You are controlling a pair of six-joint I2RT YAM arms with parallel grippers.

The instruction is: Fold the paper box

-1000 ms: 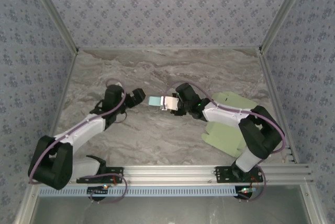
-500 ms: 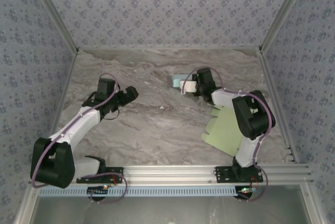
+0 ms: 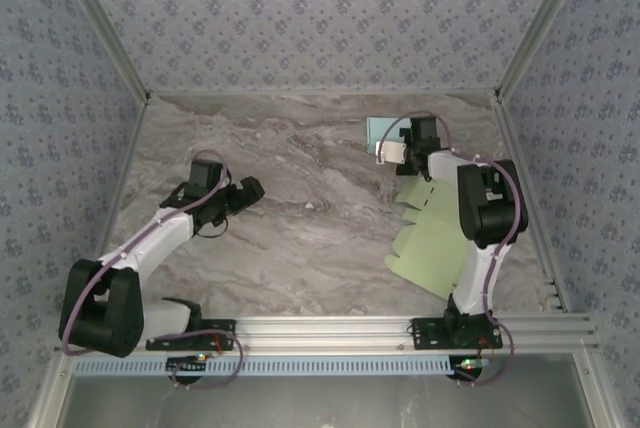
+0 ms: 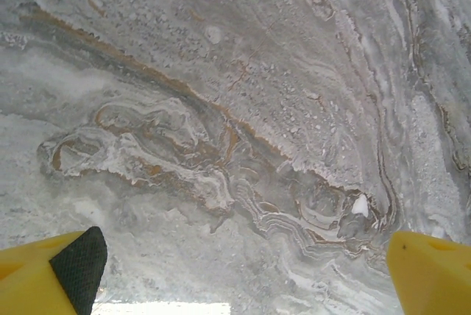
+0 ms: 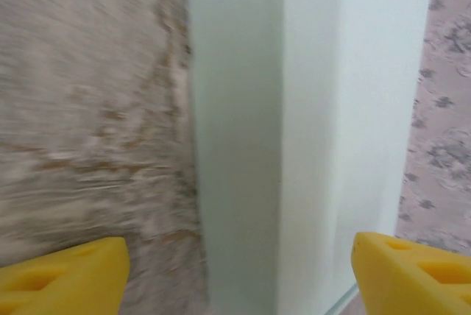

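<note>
**Standing formed: paper box (image 3: 378, 130) sits by the far edge of the worktop (image 3: 300, 258)**

A pale blue-green paper box stands near the worktop's far edge, toward the far right corner, with the right gripper (image 3: 384, 149) just beside its near side. From the right wrist camera the box (image 5: 309, 109) shows flat walls meeting at a crisp upright crease. It looks to rest on the marbled surface under its own weight. The gripper's yellow fingers (image 5: 66, 271) are spread to either side of it. Bare stone shows between one finger and the box wall, so the jaws read as parted and clamping nothing.

The left gripper (image 3: 251, 190) hangs over the left half of the worktop, well apart from the box. Its own camera shows the jaws wide apart with only veined stone between them.

On this evidence the folding looks done, or very nearly so. Whether the end flaps are tucked in cannot be told, since the overhead view is too small and the wrist view is blurred. Flat pale green sheets (image 3: 430, 248) lie uncreased near the right edge, partly beneath the right arm. Whether they are further boxes awaiting folding is unclear. What seems left is drawing the right arm clear without knocking the light box.
</note>
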